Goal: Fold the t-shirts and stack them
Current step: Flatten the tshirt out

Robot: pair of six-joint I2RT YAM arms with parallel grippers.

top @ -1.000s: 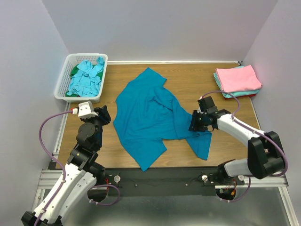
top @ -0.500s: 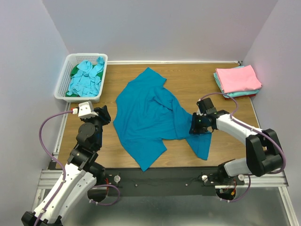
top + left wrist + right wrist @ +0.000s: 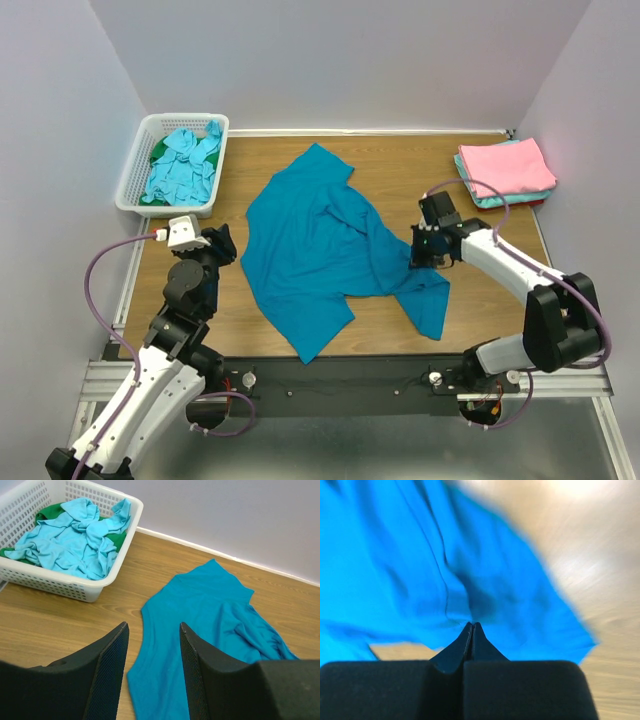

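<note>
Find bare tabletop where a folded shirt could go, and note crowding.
Bare wood: the far patch between the teal shirt and the pink stack, and a narrower gap between shirt and basket. Crowded: the centre, where the right gripper pinches the shirt.

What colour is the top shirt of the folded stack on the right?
Pink; the top shirt shows best in the top external view.

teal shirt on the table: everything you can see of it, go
The teal t-shirt is plain deep teal-blue soft cloth. It lies unfolded and rumpled, spread diagonally on the wooden table, with creases bunched toward its right side. The right gripper is at that side with its jaws closed on a fold, though the right wrist view is blurred. The left gripper is open beside the shirt's left edge and not touching it.
</note>
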